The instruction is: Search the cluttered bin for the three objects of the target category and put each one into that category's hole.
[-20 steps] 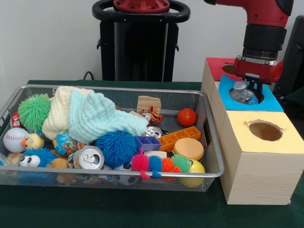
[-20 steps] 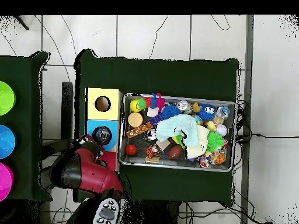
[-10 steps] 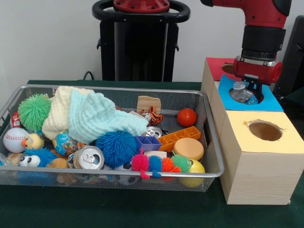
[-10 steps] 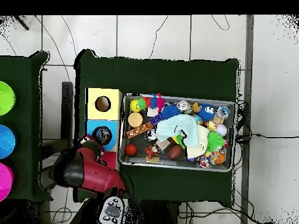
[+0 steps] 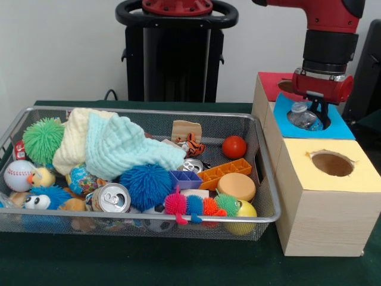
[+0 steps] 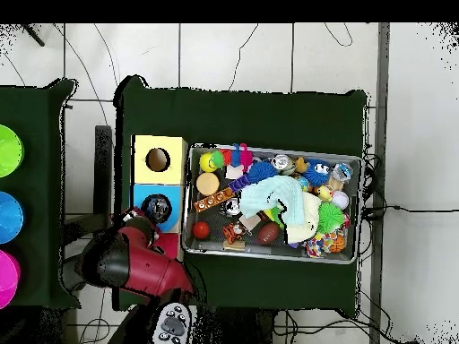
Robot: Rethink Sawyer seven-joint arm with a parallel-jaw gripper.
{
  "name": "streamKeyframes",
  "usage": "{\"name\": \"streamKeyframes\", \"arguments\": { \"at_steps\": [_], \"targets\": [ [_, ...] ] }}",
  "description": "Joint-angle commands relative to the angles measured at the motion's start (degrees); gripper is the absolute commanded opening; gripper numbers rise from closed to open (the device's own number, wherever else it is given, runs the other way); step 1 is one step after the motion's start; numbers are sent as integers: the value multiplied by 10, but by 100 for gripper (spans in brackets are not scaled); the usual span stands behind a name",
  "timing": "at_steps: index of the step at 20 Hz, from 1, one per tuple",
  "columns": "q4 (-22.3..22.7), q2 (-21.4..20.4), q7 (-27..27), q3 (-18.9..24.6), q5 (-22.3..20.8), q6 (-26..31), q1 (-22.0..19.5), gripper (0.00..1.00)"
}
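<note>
A clear plastic bottle [image 5: 302, 117] sits in the hole of the blue-topped box [image 5: 339, 128], its upper part still showing. My gripper [image 5: 320, 116] hangs just above and to the right of it, under the red wrist. In the overhead view the gripper [image 6: 148, 213] is over the blue box [image 6: 142, 192], beside the bottle [image 6: 160, 208]. The wire bin [image 5: 178, 219] holds a silver can [image 5: 112, 198] at the front and a second can [image 5: 193, 165] near the middle.
A yellow-topped box [image 5: 357, 179] with an open hole [image 5: 332, 164] stands nearest the camera, and a red-topped box [image 5: 271, 83] stands behind the blue one. The bin also holds cloths [image 5: 113, 146], spiky balls, a baseball [image 5: 19, 174], a red ball [image 5: 234, 146] and several toys.
The wrist has stayed still above the blue box. The bottle stays in the hole where it was.
</note>
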Motion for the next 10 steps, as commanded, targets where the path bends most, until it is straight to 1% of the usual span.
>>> {"name": "streamKeyframes", "arguments": {
  "at_steps": [1,2,3,6,10],
  "targets": [
    [56,17,124,6,22,150,18,0],
    [54,17,125,1,22,152,21,0],
    [56,16,123,1,22,150,19,100],
    [53,18,125,-10,25,152,29,100],
    [55,19,121,-12,27,144,32,100]
  ]
}}
